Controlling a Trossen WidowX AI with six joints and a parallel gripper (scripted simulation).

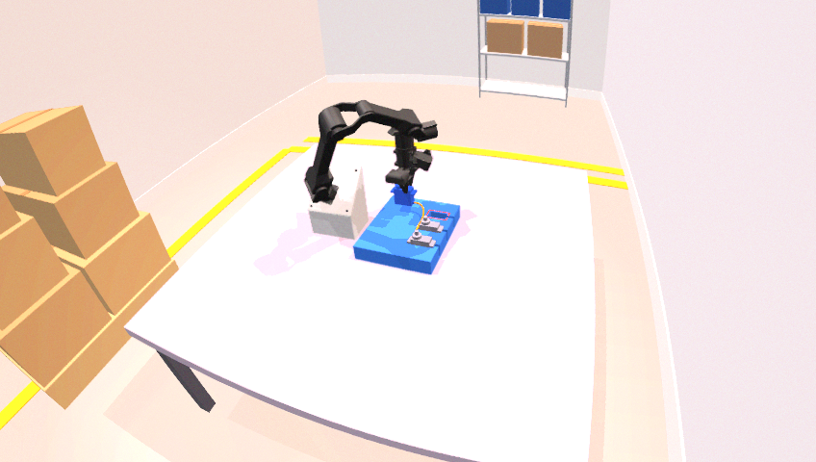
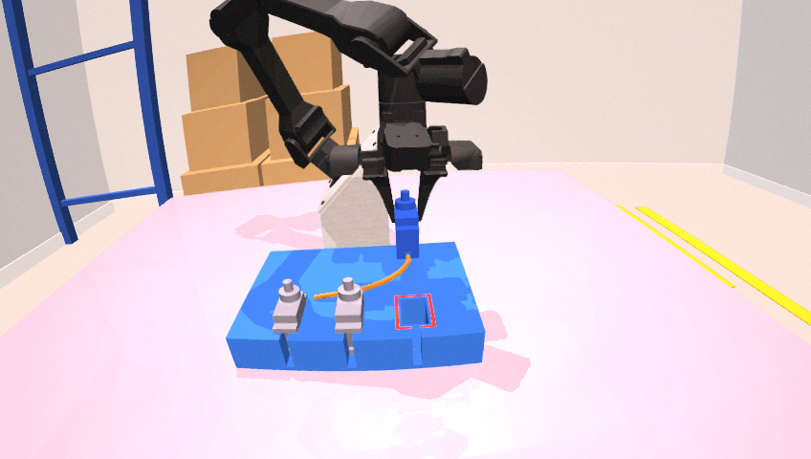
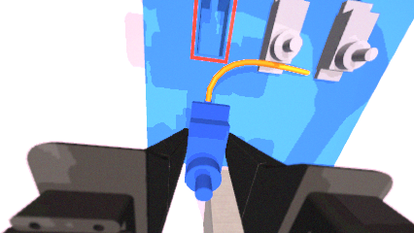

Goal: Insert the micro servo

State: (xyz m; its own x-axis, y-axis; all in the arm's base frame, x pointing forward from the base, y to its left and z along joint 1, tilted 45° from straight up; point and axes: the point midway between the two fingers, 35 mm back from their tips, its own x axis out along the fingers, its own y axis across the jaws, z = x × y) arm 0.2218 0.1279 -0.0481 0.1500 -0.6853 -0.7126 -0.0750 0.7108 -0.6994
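My gripper (image 1: 404, 188) (image 2: 406, 218) (image 3: 207, 135) is shut on the blue micro servo (image 1: 404, 197) (image 2: 405, 240) (image 3: 206, 151), with one finger on each side of its body. The servo is upright, shaft up, above the rear part of the blue deck (image 1: 392, 262) (image 2: 318, 355) (image 3: 165, 99). The orange cable (image 1: 423, 213) (image 2: 388, 277) (image 3: 238, 63) leaves its pocket-facing side and curves sideways toward the grey servos. The red-outlined pocket (image 1: 438, 215) (image 2: 411, 311) (image 3: 211, 31) is empty, nearer the exterior camera than the servo. Its side notch (image 2: 417, 348) opens through the deck's edge.
Two grey servos (image 2: 348, 310) (image 2: 289, 310) sit in the deck beside the pocket. In the wrist view the cable passes over the near end of one grey servo (image 3: 287, 44); contact cannot be told. The arm's pale base block (image 1: 332, 219) (image 2: 354, 213) stands behind the deck.
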